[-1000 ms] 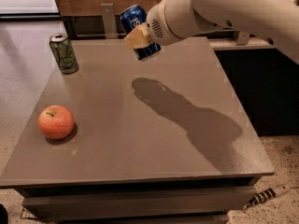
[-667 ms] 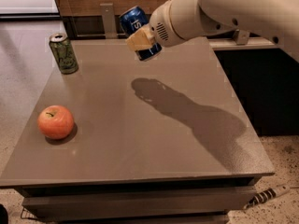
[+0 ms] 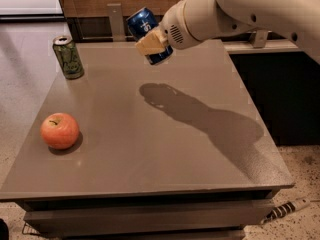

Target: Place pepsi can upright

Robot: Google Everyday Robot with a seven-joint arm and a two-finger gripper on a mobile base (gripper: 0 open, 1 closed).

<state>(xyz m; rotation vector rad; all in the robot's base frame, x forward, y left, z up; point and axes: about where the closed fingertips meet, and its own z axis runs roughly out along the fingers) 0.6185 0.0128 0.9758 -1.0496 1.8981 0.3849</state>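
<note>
The dark-blue pepsi can (image 3: 144,30) is held in the air over the far middle of the grey table (image 3: 150,149), tilted with its top leaning up and to the left. My gripper (image 3: 151,43) is shut on the can, its cream finger (image 3: 151,44) across the can's front, at the end of the white arm coming in from the upper right. The can's shadow lies on the table below it.
A green can (image 3: 68,57) stands upright at the table's far left corner. A red apple (image 3: 60,130) sits near the left edge. A dark cabinet stands to the right, a wooden wall behind. A cable plug lies on the floor at lower right.
The arm with the can has turned slightly. The can stays tilted in the gripper.
</note>
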